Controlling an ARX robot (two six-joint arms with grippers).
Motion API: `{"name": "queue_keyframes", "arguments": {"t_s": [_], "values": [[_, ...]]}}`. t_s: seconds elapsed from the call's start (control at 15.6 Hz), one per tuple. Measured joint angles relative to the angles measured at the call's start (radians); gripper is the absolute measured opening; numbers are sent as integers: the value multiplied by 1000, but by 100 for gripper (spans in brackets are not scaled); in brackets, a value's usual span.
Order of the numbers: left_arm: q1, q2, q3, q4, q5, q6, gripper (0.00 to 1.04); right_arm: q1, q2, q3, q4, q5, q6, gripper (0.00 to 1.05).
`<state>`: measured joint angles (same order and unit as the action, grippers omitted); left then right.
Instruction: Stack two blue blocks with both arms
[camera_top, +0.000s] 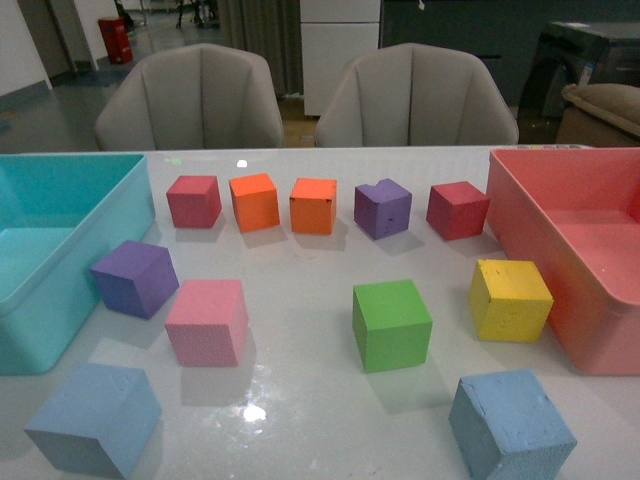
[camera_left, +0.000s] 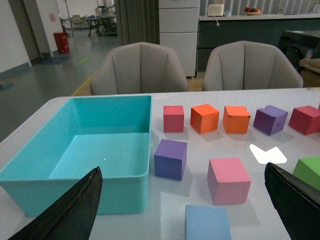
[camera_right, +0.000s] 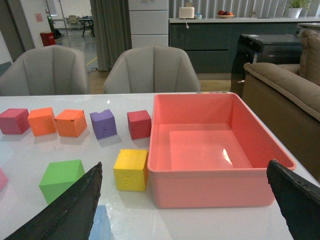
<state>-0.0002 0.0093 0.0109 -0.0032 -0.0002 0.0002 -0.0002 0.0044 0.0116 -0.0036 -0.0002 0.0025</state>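
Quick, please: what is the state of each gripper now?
Left gripper: open, holding nothing.
Right gripper: open, holding nothing.

- The left gripper (camera_left: 182, 168) stands wide open, its black fingers (camera_left: 75, 212) spread far apart.
- Nearest lies a light-blue block (camera_left: 207, 223).
- Beyond it sits a pink cube (camera_left: 228, 180); a purple cube (camera_left: 170, 159) stands just beside the teal bin (camera_left: 75, 192) on the left.
- The far row holds a crimson cube (camera_left: 173, 118), two orange cubes (camera_left: 204, 118), a second purple cube (camera_left: 270, 119) and a red cube (camera_left: 304, 119).
- A green cube (camera_left: 309, 170) shows at the right.
- Two grey chairs (camera_left: 140, 67) stand behind the table (camera_left: 280, 137).
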Motion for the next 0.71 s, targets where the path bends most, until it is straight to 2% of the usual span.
{"name": "queue_keyframes", "arguments": {"t_s": [0.71], "values": [[0,0,0,0,0,0,98,0,0,0,0,0,0,98]]}}
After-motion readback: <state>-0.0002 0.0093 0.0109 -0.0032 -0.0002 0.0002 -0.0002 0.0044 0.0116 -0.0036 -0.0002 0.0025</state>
